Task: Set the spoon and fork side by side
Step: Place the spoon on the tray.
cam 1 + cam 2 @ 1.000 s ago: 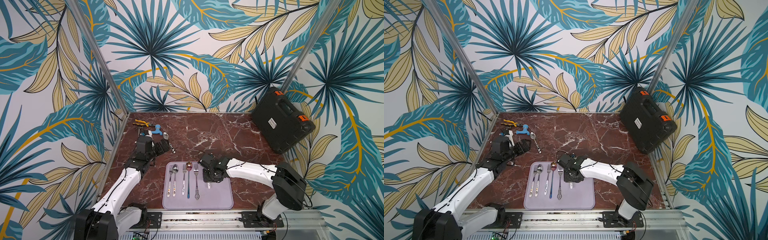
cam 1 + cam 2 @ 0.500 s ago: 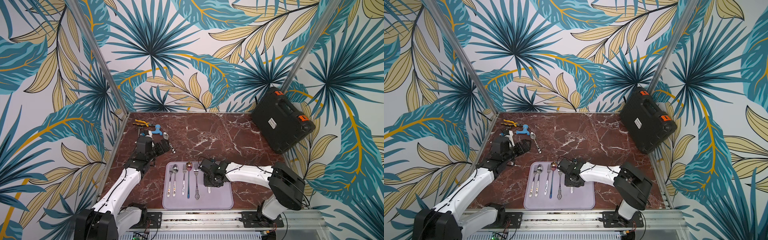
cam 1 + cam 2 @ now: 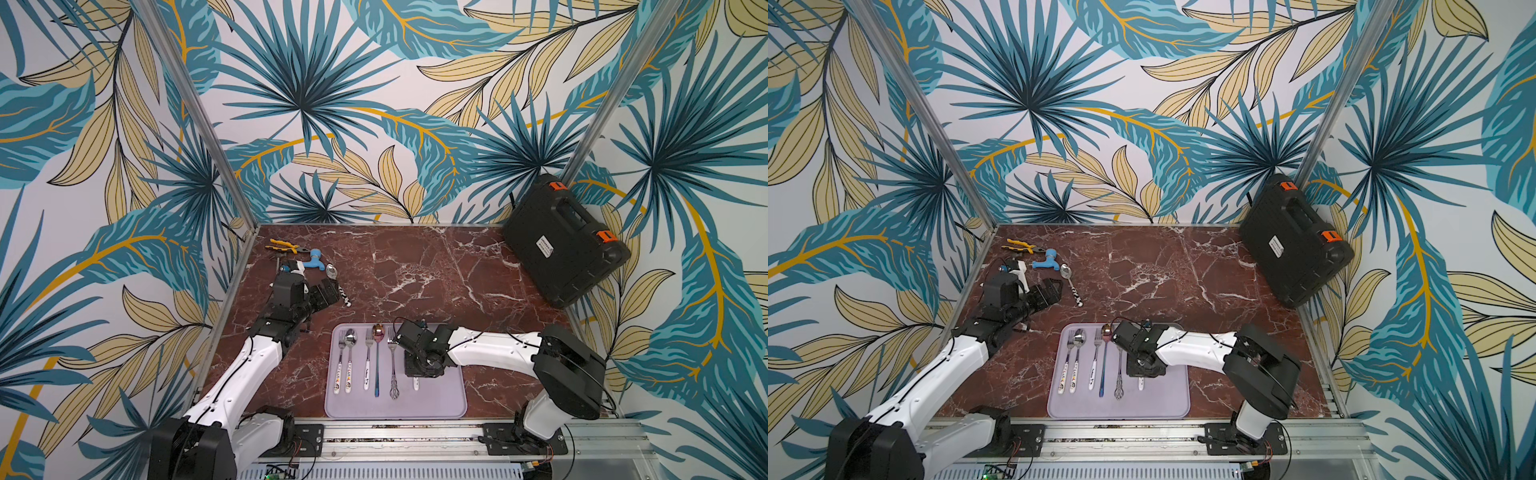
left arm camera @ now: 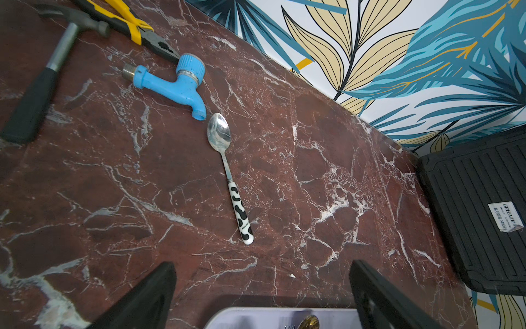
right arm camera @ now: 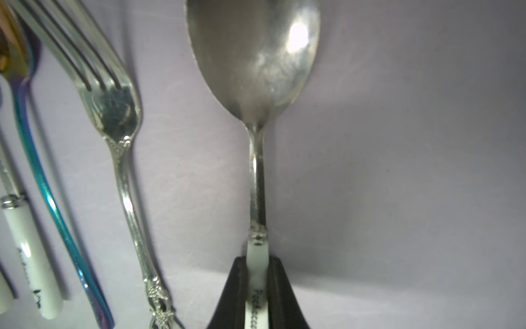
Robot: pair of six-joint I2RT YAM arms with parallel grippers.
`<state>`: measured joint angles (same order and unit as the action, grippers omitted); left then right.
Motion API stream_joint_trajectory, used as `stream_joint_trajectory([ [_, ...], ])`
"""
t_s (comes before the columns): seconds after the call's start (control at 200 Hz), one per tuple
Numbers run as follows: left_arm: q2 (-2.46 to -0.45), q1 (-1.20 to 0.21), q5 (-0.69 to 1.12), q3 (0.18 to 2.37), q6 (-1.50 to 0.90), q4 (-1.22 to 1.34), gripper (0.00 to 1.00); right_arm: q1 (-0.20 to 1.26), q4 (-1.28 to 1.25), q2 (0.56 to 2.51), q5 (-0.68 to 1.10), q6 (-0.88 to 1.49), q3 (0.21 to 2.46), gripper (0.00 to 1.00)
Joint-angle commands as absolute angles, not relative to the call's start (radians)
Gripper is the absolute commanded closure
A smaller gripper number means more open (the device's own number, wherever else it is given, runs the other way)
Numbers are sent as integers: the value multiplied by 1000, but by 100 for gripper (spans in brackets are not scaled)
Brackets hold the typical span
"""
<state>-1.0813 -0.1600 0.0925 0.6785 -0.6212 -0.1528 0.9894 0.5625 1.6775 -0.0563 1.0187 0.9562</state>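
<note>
My right gripper (image 5: 257, 293) is shut on the white handle of a steel spoon (image 5: 253, 57), held low over the lilac tray (image 5: 398, 199). An ornate silver fork (image 5: 113, 108) lies on the tray right beside it, roughly parallel. In both top views only the handle end of the spoon (image 3: 416, 384) (image 3: 1141, 384) shows below the right gripper (image 3: 417, 368), to the right of the fork (image 3: 392, 365) (image 3: 1119, 370). My left gripper (image 4: 262, 267) (image 3: 326, 291) is open and empty above the marble, short of a cow-patterned spoon (image 4: 227, 176).
More cutlery lies in a row on the left half of the tray (image 3: 453, 399): white-handled pieces (image 3: 345, 361) and an iridescent spoon (image 3: 377, 357). A hammer (image 4: 42, 85), pliers (image 4: 133, 28) and a blue tap (image 4: 176, 82) sit at the back left. A black case (image 3: 565, 245) leans at the back right.
My right gripper has carried the spoon a little toward the front of the tray, staying beside the ornate fork. The left arm has not moved.
</note>
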Motion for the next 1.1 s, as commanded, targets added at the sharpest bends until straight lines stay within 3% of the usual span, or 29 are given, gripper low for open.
stream_joint_trajectory([
  [0.0,-1085,-153,99,658,-620,-136,0,1007,545,1719,-35,1029,975,100],
  [0.576,-1081,-153,97,659,-618,-141,0,1022,535,1759,-20,1048,1002,100],
  [1.091,-1083,-153,94,659,-617,-144,0,1023,584,1769,-51,1076,1009,78],
])
